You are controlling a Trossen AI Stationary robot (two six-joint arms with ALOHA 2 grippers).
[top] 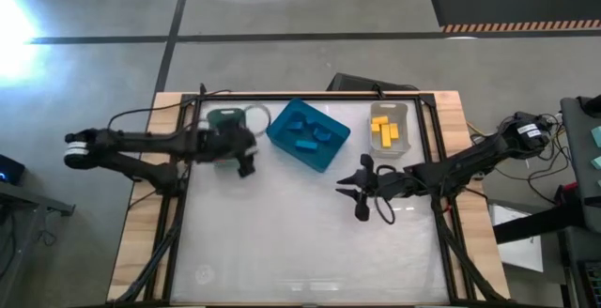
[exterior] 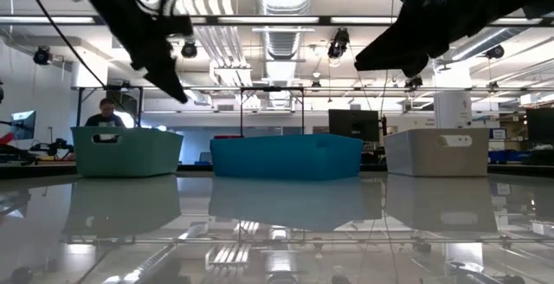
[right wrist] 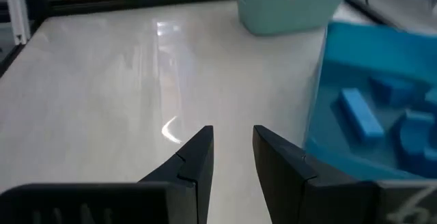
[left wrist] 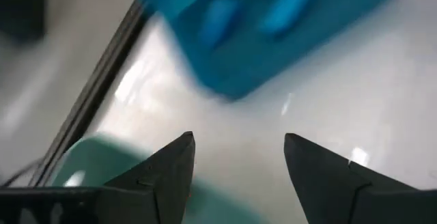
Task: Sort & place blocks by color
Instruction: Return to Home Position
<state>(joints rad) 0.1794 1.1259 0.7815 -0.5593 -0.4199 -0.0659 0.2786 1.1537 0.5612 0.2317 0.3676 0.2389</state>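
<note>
Several blue blocks lie in the blue bin, also seen in the right wrist view as blue blocks. Several yellow blocks lie in the grey bin. My left gripper hangs open and holds nothing, above the near right corner of the green bin; its fingers show the green bin below them. My right gripper hovers above the table in front of the blue bin, with a narrow bare gap between its fingers.
The three bins stand in a row along the far edge: green bin, blue bin, grey bin. The white tabletop lies bare in front of them. A person sits in the room behind.
</note>
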